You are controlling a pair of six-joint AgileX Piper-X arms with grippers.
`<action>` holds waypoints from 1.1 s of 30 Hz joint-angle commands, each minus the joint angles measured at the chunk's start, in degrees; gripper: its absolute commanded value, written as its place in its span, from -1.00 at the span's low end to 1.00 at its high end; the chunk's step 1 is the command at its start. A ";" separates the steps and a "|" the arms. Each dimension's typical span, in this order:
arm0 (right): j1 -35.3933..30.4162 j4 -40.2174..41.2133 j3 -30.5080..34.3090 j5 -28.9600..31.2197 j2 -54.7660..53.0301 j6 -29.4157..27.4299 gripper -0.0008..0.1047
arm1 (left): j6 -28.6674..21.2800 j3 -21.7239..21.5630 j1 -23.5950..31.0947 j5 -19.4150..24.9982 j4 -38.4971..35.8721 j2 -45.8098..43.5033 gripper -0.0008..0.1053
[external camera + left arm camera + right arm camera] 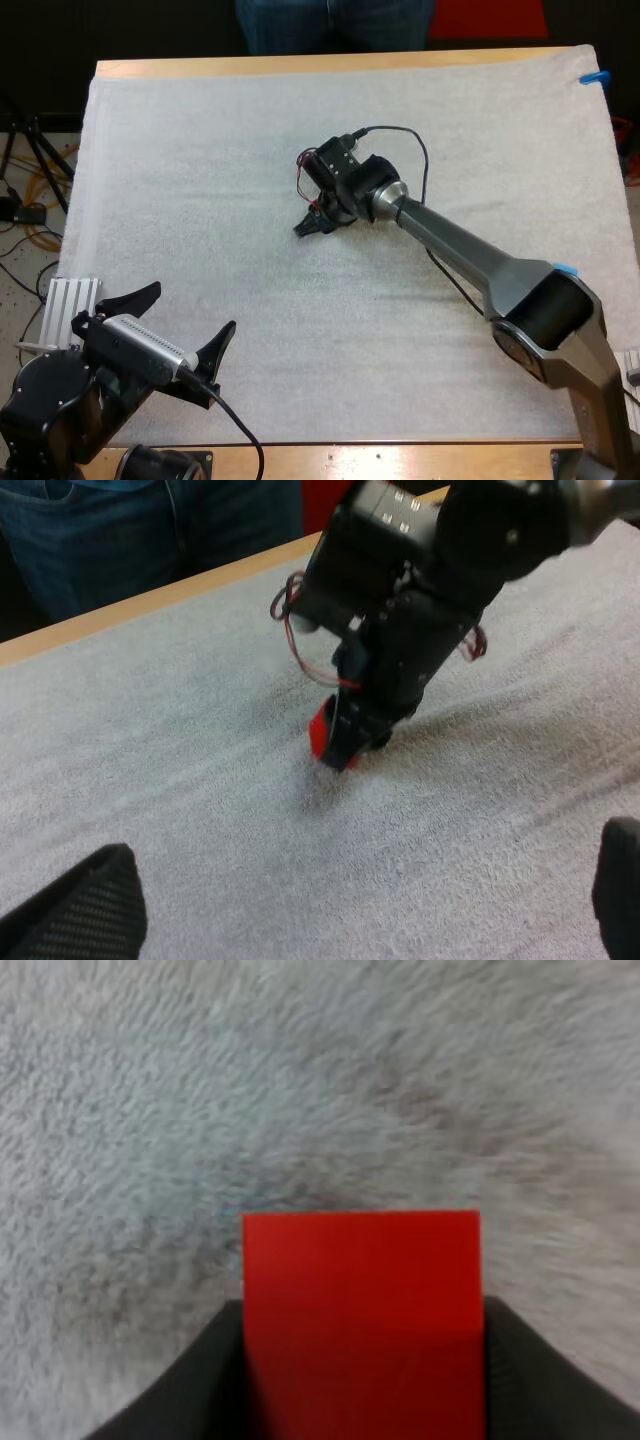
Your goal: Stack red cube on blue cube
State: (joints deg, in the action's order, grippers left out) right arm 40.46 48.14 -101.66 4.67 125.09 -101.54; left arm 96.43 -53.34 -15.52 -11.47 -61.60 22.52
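The right claw (362, 1360) presses on the red cube (360, 1290) from both sides over the white mat (200, 1080).

No words, numbers, brands or signs can be read anywhere. The red cube (360, 1300) shows a plain red face with nothing written on it, and the white mat (200, 200) is plain too.
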 commanded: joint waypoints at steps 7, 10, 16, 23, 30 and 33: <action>-0.29 4.94 -0.57 5.57 -10.97 -0.89 -0.76 | 0.55 -0.32 -0.29 0.17 -0.19 0.11 0.65; -0.73 6.76 -0.44 5.86 -14.50 -1.07 -0.76 | 0.55 -0.32 -0.29 0.17 -0.19 0.11 0.65; -4.25 10.06 2.28 5.57 -21.33 -0.75 -0.76 | 0.55 -0.32 -0.29 0.17 -0.19 0.11 0.65; -11.26 11.74 11.03 5.58 -30.64 -0.04 -0.76 | 0.55 -0.32 -0.29 0.17 -0.19 0.11 0.65; -18.39 11.05 23.85 5.80 -41.92 -0.05 -0.76 | 0.55 -0.32 -0.29 0.17 -0.19 0.11 0.65; -21.40 9.64 30.36 5.80 -47.34 0.07 -0.76 | 0.55 -0.32 -0.29 0.17 -0.19 0.11 0.65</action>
State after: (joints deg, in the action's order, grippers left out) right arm 19.87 58.49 -72.72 10.19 79.34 -101.51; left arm 96.43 -53.34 -15.52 -11.47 -61.60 22.52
